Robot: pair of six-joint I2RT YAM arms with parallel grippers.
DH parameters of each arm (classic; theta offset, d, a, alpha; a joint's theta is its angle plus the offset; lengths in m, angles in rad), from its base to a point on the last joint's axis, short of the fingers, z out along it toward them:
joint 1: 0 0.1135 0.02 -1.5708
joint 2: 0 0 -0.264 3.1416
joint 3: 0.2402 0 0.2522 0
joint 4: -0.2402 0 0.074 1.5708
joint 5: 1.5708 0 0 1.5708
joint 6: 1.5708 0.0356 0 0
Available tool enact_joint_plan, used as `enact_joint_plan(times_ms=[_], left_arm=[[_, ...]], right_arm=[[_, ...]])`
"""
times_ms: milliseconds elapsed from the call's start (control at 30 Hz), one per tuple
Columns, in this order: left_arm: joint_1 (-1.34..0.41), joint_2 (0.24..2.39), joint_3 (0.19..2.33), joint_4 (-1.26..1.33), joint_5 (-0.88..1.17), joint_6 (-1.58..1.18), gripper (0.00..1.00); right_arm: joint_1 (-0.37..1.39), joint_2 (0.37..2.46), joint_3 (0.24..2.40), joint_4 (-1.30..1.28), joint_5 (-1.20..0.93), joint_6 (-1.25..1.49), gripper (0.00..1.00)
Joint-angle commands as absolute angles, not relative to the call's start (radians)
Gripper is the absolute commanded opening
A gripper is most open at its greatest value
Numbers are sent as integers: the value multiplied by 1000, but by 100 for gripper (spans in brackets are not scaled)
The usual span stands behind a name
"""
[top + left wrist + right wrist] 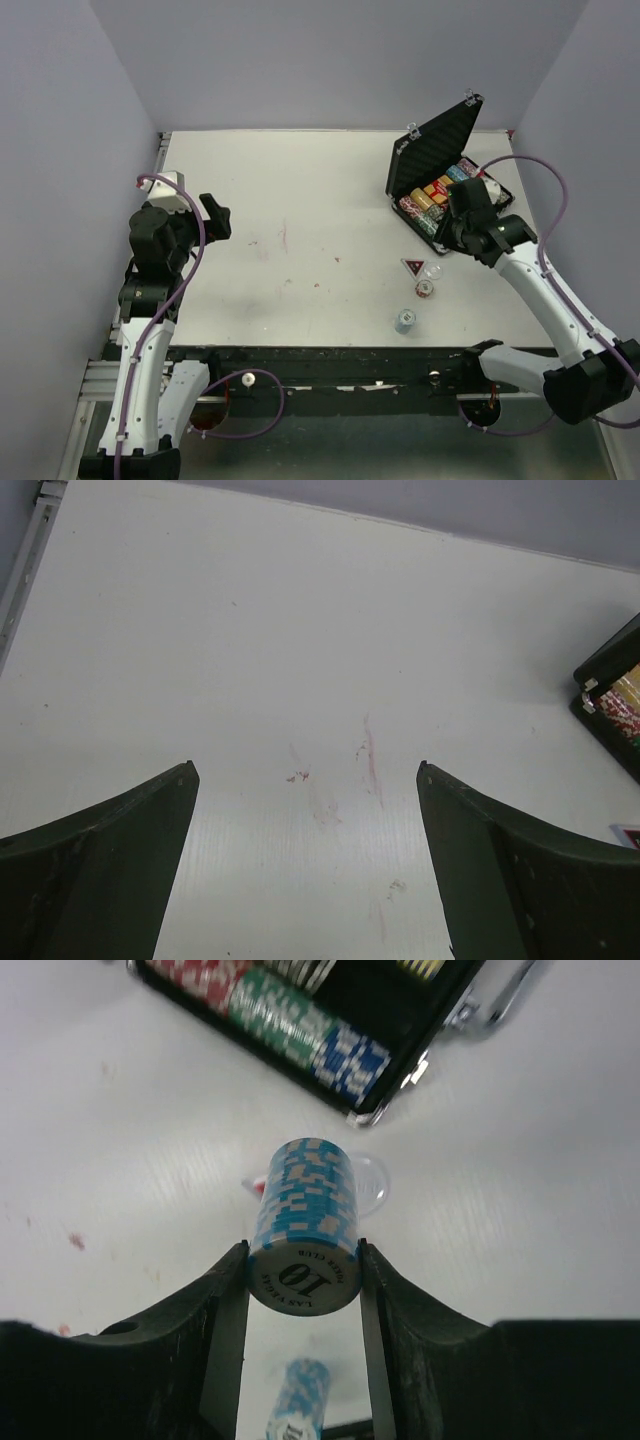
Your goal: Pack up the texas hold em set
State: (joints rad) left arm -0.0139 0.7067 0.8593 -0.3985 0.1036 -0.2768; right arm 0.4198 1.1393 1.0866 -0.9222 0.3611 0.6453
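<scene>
Pinching a stack of light-blue-and-white poker chips (305, 1210) held at a slant, the right gripper (303, 1260) hovered just beside the open black ribbed case (437, 150) at the far right of the white table (200, 630). The left gripper (305, 768) hung well apart, jaws spread wide over the tabletop.

left gripper (306, 768) wide, right gripper (301, 1246) clamped
</scene>
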Motion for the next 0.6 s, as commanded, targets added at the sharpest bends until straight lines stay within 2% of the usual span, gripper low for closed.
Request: enact_joint_plan(times_ms=[0, 100, 267, 567], left_arm=[[-9, 687, 848, -387, 90, -267, 99], [-9, 690, 848, -387, 83, -265, 99], [-9, 690, 847, -385, 92, -268, 99], [-9, 687, 848, -388, 95, -270, 99]], right_arm=[[275, 1112, 1071, -599, 400, 549, 1], [230, 1101, 1002, -441, 434, 540, 1], [121, 1092, 888, -261, 370, 558, 1], [31, 1144, 822, -203, 275, 571, 1]])
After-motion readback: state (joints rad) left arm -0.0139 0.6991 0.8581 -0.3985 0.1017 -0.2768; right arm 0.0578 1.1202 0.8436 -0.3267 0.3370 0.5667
